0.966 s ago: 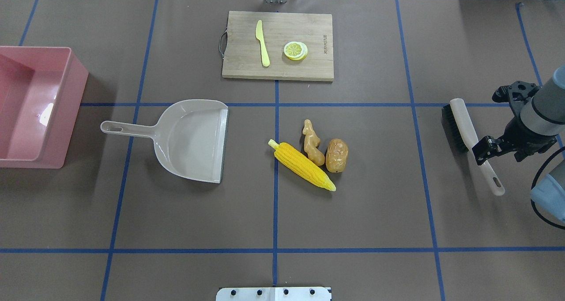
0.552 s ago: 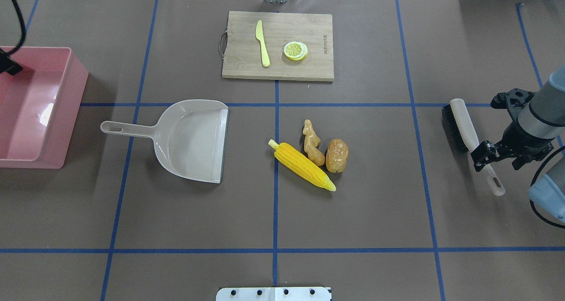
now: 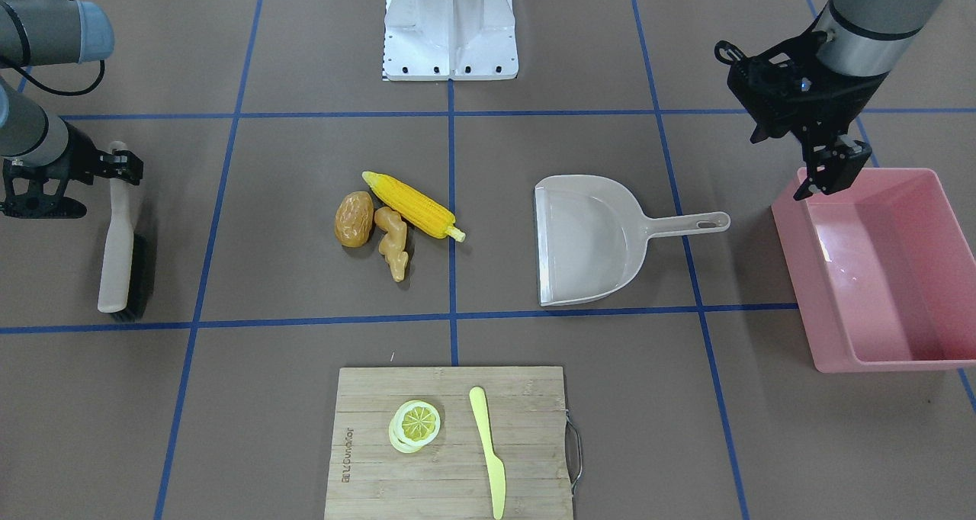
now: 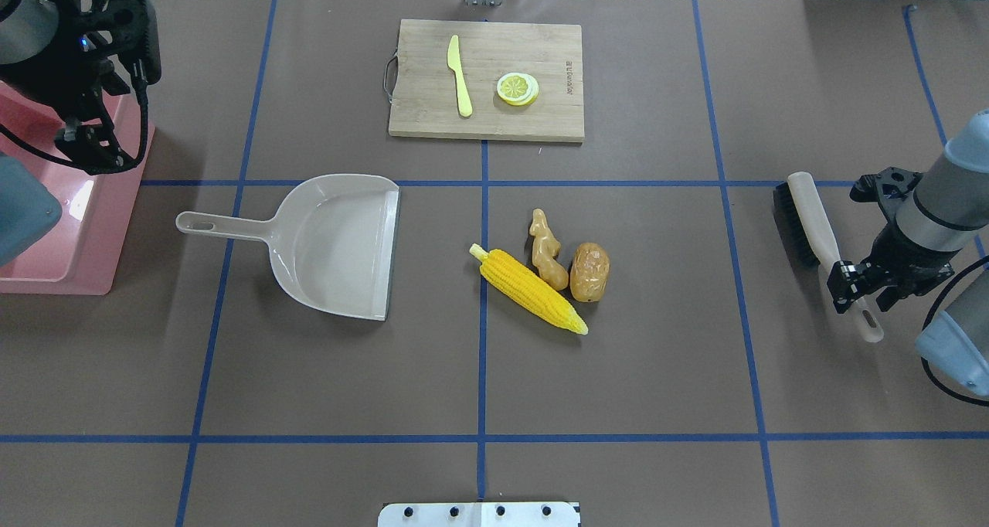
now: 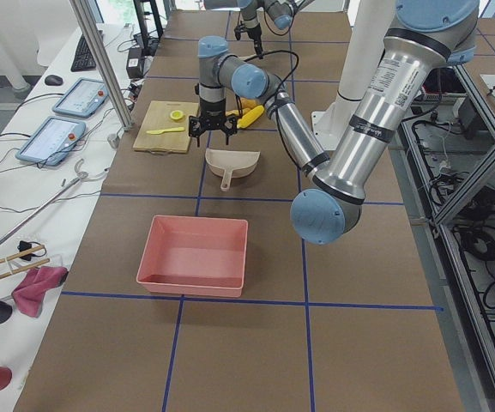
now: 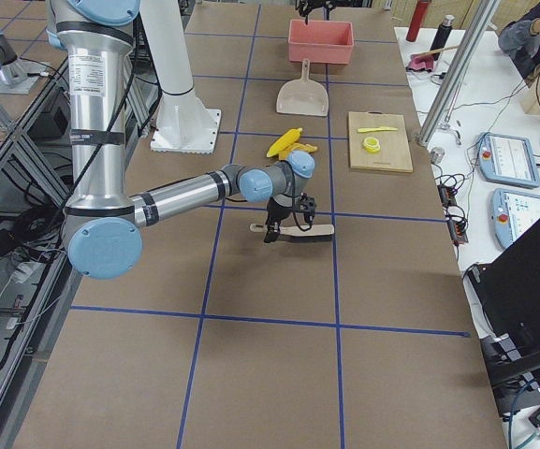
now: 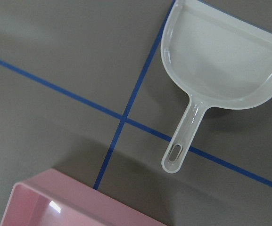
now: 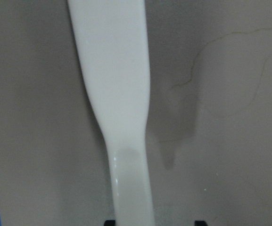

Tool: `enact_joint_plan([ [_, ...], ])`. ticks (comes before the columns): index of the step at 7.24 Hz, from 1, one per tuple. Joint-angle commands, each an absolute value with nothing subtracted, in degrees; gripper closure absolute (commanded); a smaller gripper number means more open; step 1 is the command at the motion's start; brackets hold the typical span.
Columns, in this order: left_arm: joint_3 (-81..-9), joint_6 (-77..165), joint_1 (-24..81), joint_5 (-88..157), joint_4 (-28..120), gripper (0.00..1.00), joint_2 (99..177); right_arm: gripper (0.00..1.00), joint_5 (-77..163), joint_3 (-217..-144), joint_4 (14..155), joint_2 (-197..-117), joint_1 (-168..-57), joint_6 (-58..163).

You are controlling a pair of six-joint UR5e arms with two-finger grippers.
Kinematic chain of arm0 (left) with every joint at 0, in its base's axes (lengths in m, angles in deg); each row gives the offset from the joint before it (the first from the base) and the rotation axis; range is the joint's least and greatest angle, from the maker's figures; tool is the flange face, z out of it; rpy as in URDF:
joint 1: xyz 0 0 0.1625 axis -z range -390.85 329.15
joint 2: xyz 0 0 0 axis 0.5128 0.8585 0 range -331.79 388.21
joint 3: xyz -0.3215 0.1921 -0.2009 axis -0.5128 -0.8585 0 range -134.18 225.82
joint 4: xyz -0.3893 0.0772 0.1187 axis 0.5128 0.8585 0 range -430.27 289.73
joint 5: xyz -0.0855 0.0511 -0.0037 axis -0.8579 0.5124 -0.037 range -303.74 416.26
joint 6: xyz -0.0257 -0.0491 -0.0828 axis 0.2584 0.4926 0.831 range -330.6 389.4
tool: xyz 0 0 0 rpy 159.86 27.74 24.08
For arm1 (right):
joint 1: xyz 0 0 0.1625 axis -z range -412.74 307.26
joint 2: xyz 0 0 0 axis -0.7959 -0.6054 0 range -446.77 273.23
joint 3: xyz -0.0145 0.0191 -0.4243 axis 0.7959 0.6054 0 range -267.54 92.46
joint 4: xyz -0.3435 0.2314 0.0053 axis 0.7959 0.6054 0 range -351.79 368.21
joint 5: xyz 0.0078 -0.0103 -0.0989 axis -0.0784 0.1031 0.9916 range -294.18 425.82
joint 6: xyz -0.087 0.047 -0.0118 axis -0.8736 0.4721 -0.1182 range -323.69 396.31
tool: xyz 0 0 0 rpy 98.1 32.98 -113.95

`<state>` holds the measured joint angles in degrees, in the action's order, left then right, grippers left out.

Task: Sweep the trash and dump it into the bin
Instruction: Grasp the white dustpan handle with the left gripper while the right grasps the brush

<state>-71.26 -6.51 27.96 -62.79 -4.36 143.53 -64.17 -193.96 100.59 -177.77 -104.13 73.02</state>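
Observation:
The trash lies mid-table: a yellow corn cob (image 4: pixel 529 291), a tan ginger root (image 4: pixel 547 250) and a brown potato (image 4: pixel 590 272), touching one another. The pink bin (image 4: pixel 116 202) stands at the far left in the top view, at the far right in the front view (image 3: pixel 808 291). My left gripper (image 4: pixel 93 152) hovers open and empty above the bin's corner nearest the dustpan. My right gripper (image 4: pixel 854 291) is open and straddles the white handle of a brush (image 4: pixel 811 218) near its end. The right wrist view shows the handle (image 8: pixel 117 94) between the spread fingertips.
A beige-grey dustpan (image 4: pixel 340 241) lies between bin and trash, mouth toward the trash, handle toward the bin; it also shows in the left wrist view (image 7: pixel 220 61). A wooden cutting board (image 4: pixel 541 121) at the far edge bears a pale yellow knife (image 4: pixel 460 75) and lemon slices (image 4: pixel 517 89).
My left arm has come into view from the left and now hangs over the bin. My right gripper has slid along the brush handle toward its end.

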Motion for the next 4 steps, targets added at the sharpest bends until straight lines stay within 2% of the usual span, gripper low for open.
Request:
enact_joint_plan([
  [1,-66.8,-8.0,27.5,-64.9,-3.2,0.02,143.4,0.48,-64.3,-194.7,100.6,-177.6,-104.1,72.8],
  [4,-65.4,-7.1,23.2,-65.1,1.2,0.02,141.7,0.47,-64.3,-194.6,100.6,-177.0,-104.1,72.9],
])
